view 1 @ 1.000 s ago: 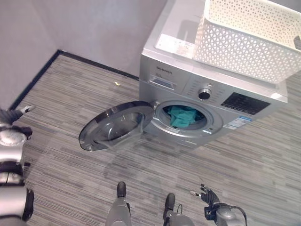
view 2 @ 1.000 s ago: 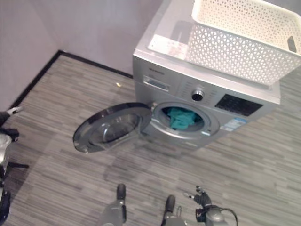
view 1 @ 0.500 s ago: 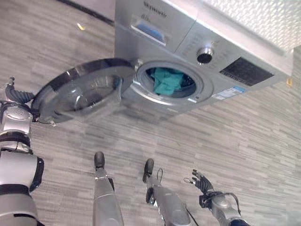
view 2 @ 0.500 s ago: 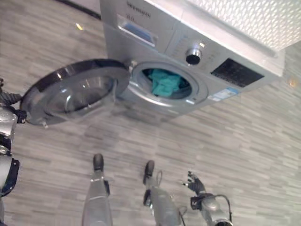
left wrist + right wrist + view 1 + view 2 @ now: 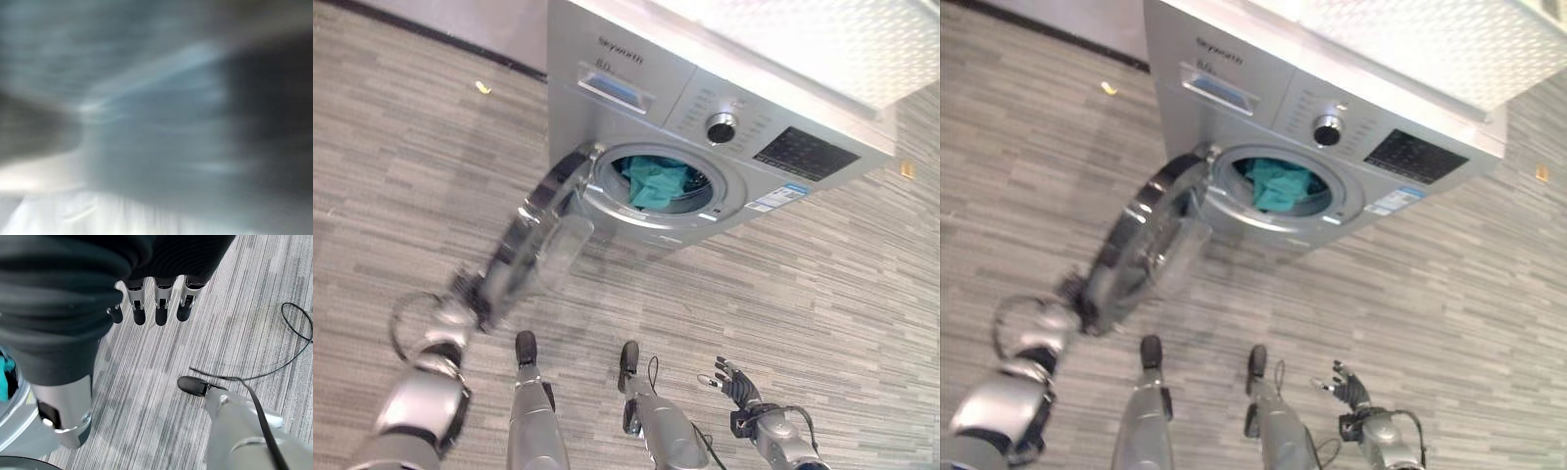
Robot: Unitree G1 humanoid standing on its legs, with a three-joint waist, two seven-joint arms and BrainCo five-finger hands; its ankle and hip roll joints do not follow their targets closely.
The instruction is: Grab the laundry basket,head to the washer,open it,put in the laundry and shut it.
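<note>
The silver washer (image 5: 636, 93) stands ahead with teal laundry (image 5: 656, 182) inside its round drum opening. Its glass door (image 5: 536, 245) hangs about halfway swung, edge-on to me. My left hand (image 5: 462, 297) is at the door's outer lower rim, blurred. The white lattice laundry basket (image 5: 803, 39) sits on top of the washer. My right hand (image 5: 736, 384) hangs low at the right over the floor, open and holding nothing; the right wrist view shows its fingers (image 5: 156, 308) straight above the striped floor.
Grey striped flooring (image 5: 822, 284) spreads round the washer. A small yellow scrap (image 5: 482, 88) lies on the floor left of the machine, near the dark skirting (image 5: 411, 29) along the wall.
The door has swung from wide open to about halfway toward the drum, with my left hand moving in to its outer rim. The camera has shifted too. The right hand has stayed low.
</note>
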